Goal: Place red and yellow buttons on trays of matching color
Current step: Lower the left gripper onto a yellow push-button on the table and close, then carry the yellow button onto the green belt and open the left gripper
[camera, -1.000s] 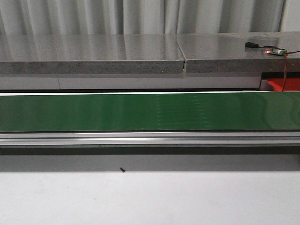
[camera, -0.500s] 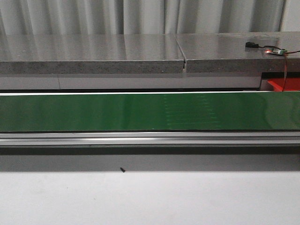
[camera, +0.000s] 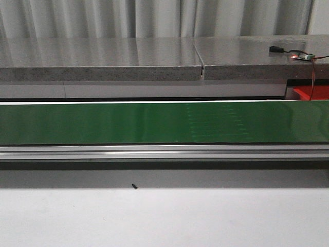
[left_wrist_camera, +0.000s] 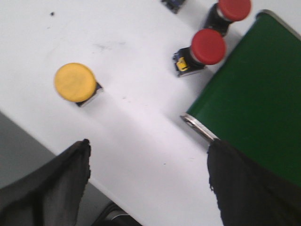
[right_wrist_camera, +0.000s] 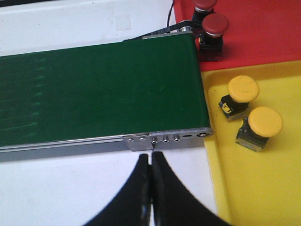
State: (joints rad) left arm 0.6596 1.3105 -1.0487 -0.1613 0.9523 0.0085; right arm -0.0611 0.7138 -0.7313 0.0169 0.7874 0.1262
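Observation:
In the left wrist view a yellow button [left_wrist_camera: 75, 83] lies on the white table, and two red buttons [left_wrist_camera: 207, 47] [left_wrist_camera: 233, 8] lie beside the end of the green belt [left_wrist_camera: 254, 94]. My left gripper [left_wrist_camera: 148, 143] hangs open over bare table, short of all three, with nothing between its fingers. In the right wrist view two red buttons [right_wrist_camera: 215, 23] [right_wrist_camera: 205, 4] sit on the red tray [right_wrist_camera: 263, 33]. Two yellow buttons [right_wrist_camera: 243, 88] [right_wrist_camera: 265, 121] sit on the yellow tray [right_wrist_camera: 254, 188]. My right gripper [right_wrist_camera: 151, 157] is shut and empty at the belt's other end [right_wrist_camera: 164, 138].
The front view shows the bare green conveyor belt [camera: 154, 122] running across, grey slabs [camera: 103, 62] behind it and a corner of the red tray [camera: 313, 92] at far right. A small circuit board with wires [camera: 300, 55] lies on the right slab. Neither arm shows there.
Faint marks on the green belt have drifted to the right in the front view. Nothing else has moved there.

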